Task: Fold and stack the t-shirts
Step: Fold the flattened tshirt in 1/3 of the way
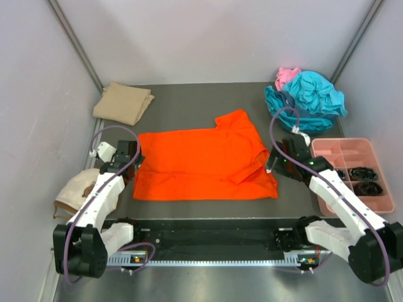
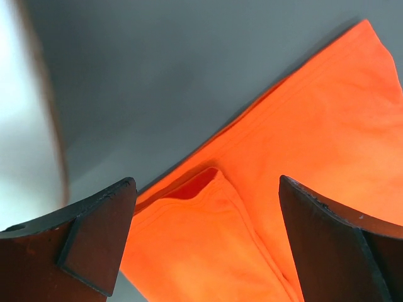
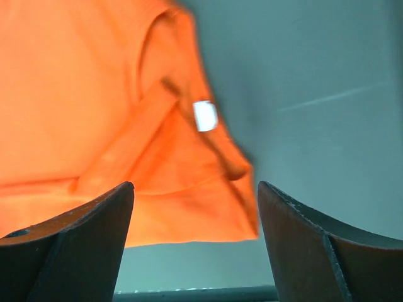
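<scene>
A bright orange t-shirt point(image 1: 201, 163) lies partly folded in the middle of the table, one sleeve sticking out at its far right. My left gripper point(image 1: 130, 157) hovers open over its left edge, with a folded orange corner point(image 2: 208, 239) below the spread fingers and nothing held. At the shirt's right edge my right gripper point(image 1: 272, 162) also stands open. There the orange hem point(image 3: 189, 214) and a white label point(image 3: 204, 115) lie just ahead of its fingers. A folded tan t-shirt point(image 1: 123, 102) rests at the back left. Crumpled teal t-shirts point(image 1: 312, 97) and a pink one point(image 1: 286, 77) are heaped at the back right.
A pink compartment tray point(image 1: 327, 148) holding dark items stands at the right, close behind my right arm. A cream cap-like thing point(image 1: 75, 192) sits at the left edge beside my left arm. Grey walls enclose the table on three sides.
</scene>
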